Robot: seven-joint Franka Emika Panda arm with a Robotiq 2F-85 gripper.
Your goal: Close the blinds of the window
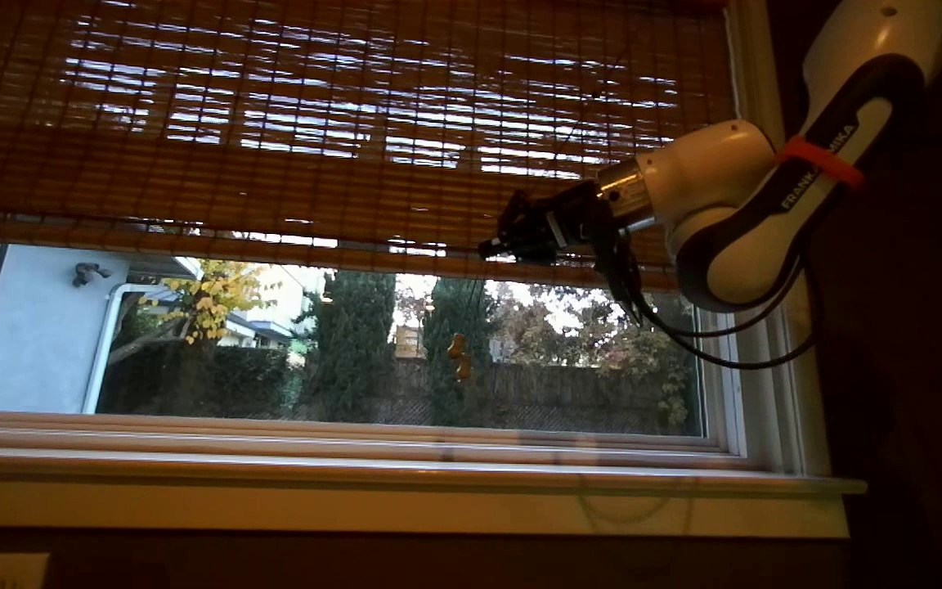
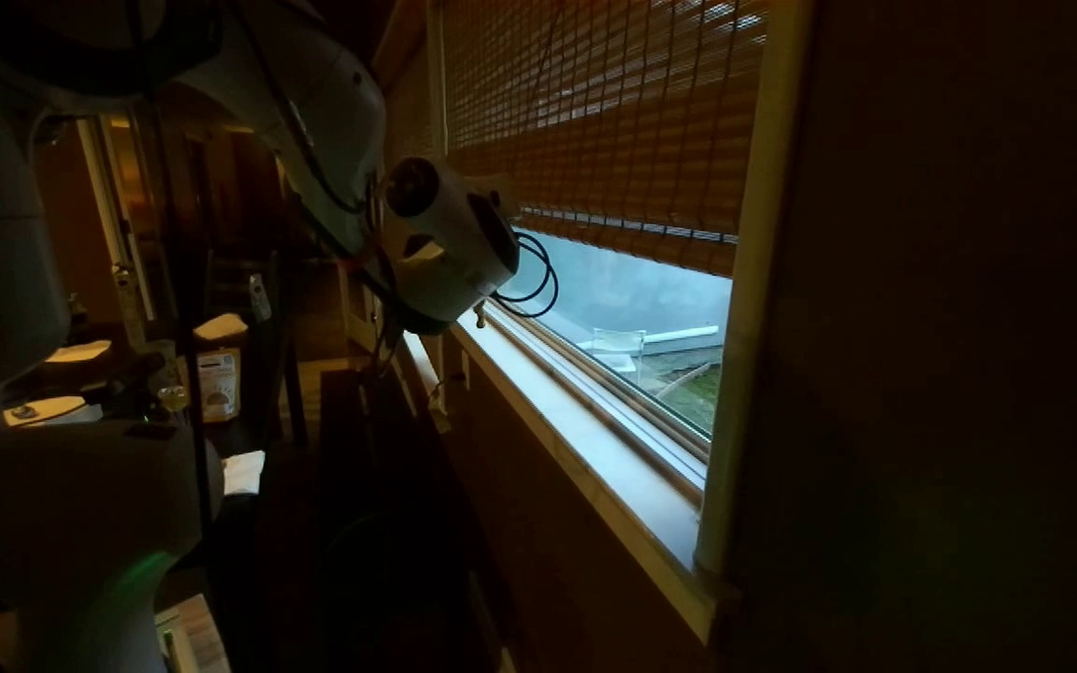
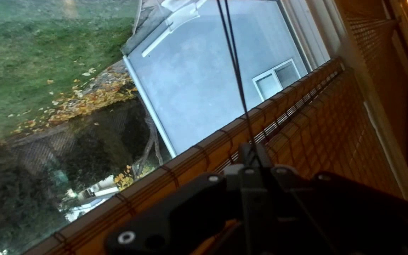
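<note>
Blinds [image 1: 316, 155]: across the upper part of the window [image 1: 356, 352], its lower part uncovered
Claw [image 3: 255, 156]: we see the tips pinched together on the cords [image 3: 241, 88]
Cord work: the step in hand, we judge; lowering unfinished
Next move: we likely must let the cords rise steadily until the blinds reach the sill [image 1: 356, 469]
Count: one set of blinds, one window, one claw, two cords showing, at least two blurred pulls [image 1: 459, 345]

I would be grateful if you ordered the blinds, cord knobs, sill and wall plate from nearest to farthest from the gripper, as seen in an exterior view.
1. Blinds: right behind the gripper.
2. Cord knobs: hanging below it.
3. Sill: lower down.
4. Wall plate: lowest, far left, partly cut off.
</note>
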